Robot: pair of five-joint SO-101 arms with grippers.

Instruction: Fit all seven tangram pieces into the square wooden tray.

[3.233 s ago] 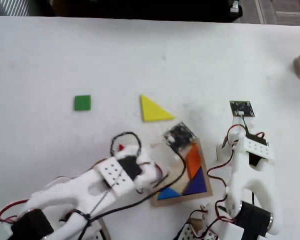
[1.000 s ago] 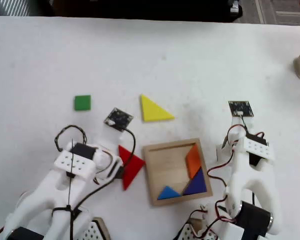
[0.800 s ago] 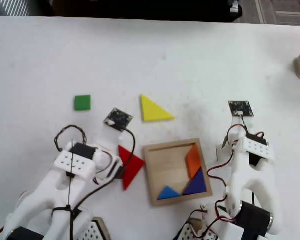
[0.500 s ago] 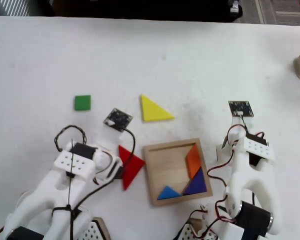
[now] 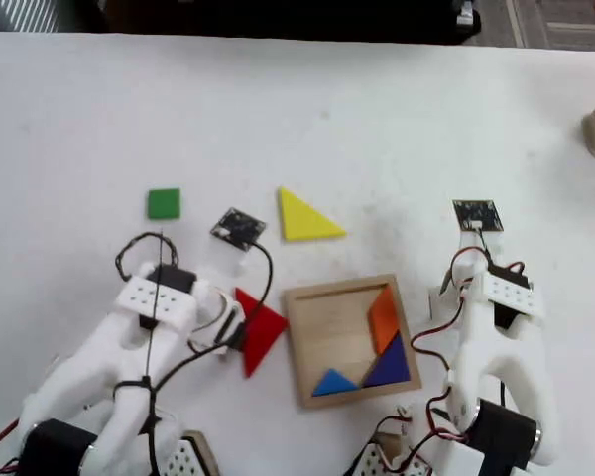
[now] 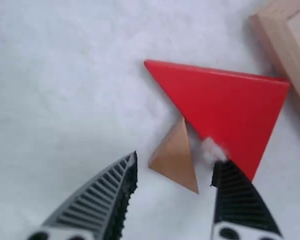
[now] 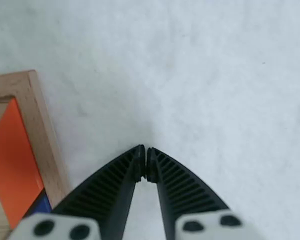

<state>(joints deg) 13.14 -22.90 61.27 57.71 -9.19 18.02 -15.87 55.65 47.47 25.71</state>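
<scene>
High view: square wooden tray holds three pieces: orange at 3 o'clock, dark blue at 5, light blue at 6. The rest of its floor is bare. Red triangle lies just beside the tray at 9 o'clock, yellow triangle at 11, green square well apart at 10.

Left wrist view: left gripper has its fingers apart, straddling a small tan triangle that lies against the red triangle's edge.

Right wrist view: right gripper has its fingers together, holding nothing, over bare bench beside the tray rim.

Risk, my judgement: one finger sits at the red edge, so closing may pinch both pieces or shove the red one into the rim. The tan piece is thin and flat and may slip out.

Bench: white, slightly fuzzy. Dark floor runs along 12 o'clock.
</scene>
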